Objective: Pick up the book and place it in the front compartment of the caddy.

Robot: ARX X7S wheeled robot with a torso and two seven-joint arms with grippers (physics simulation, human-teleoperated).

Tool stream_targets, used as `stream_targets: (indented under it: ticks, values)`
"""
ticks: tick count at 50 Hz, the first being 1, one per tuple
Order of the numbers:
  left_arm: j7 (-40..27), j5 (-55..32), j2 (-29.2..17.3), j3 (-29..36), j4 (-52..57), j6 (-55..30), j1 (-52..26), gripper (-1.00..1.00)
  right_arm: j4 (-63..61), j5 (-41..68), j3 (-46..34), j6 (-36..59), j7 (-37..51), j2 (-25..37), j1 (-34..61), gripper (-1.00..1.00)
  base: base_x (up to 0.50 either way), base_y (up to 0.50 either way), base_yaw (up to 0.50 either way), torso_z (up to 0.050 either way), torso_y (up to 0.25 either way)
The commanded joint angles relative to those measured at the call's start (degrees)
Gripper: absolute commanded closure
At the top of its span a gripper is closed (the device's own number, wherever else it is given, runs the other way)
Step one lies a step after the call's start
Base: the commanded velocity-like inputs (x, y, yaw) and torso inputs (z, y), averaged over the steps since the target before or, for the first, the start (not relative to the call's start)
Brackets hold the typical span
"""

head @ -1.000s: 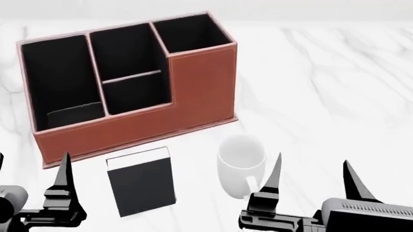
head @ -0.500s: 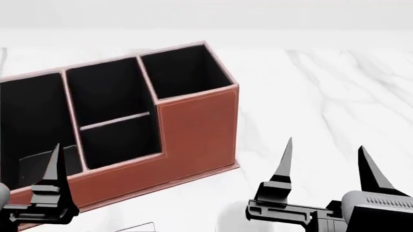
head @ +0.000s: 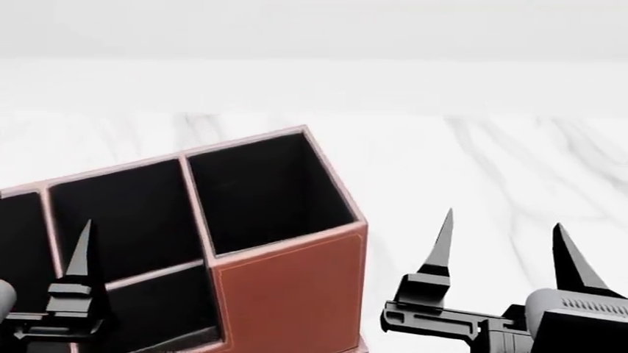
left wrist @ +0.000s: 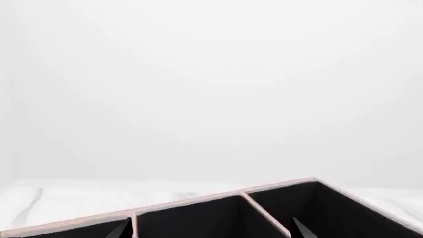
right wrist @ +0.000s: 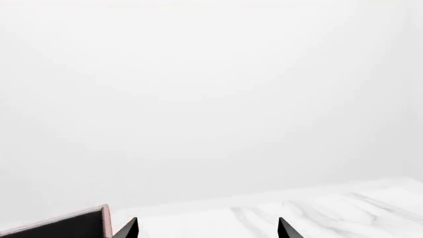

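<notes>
The book is out of view in every frame. The reddish-brown caddy [head: 290, 294] sits at the lower left of the head view, its tall corner section nearest the middle. The front compartment [head: 123, 220] is the black cell on the near side of the low divider [head: 157, 273]. My left gripper [head: 29, 254] is open and empty in front of the caddy, with only one finger [head: 76, 268] showing. The left wrist view shows its tips [left wrist: 210, 229] spread before the caddy's rim [left wrist: 198, 201]. My right gripper [head: 504, 224] is open and empty to the right of the caddy.
The white marble table [head: 490, 162] stretches behind and to the right of the caddy. The right wrist view shows the open gripper [right wrist: 208, 229], a corner of the caddy [right wrist: 73, 223] and the marble top [right wrist: 317, 208] against a blank white background.
The head view has tilted upward: the caddy has slid down the picture, and the book and the white mug have dropped out of view. Both grippers stay open.
</notes>
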Motion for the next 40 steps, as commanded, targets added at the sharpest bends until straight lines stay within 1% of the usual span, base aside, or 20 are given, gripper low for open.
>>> stream_targets:
  ticks: [1, 4, 9, 40]
  values:
    - [-0.28, -0.05, -0.48, 0.69, -0.35, 0.34, 0.05, -1.0, 1.41, -1.14, -0.17, 0.89, 2.52, -0.16, 0.97, -1.0, 0.5, 0.0, 0.0, 0.0, 0.0]
    - [-0.31, 0.19, -0.62, 1.01, -0.64, 0.81, 0.22, -1.0, 1.94, 1.09, 0.59, 1.92, 1.73, -0.4, 1.07, -1.0, 0.01, 0.0, 0.0, 0.0, 0.004]
    - [-0.4, 0.13, -0.75, 1.19, -0.96, 1.12, 0.3, -1.0, 2.01, 1.15, 0.47, -1.96, 0.58, -0.32, -0.34, -1.0, 0.0, 0.0, 0.0, 0.0, 0.0]
    - [-1.14, -1.39, -1.55, 1.23, -1.43, 1.6, 0.75, -1.0, 2.19, 3.01, -0.96, -5.52, 0.31, 1.73, -2.11, -1.0, 0.0, 0.0, 0.5, 0.0, 0.0]
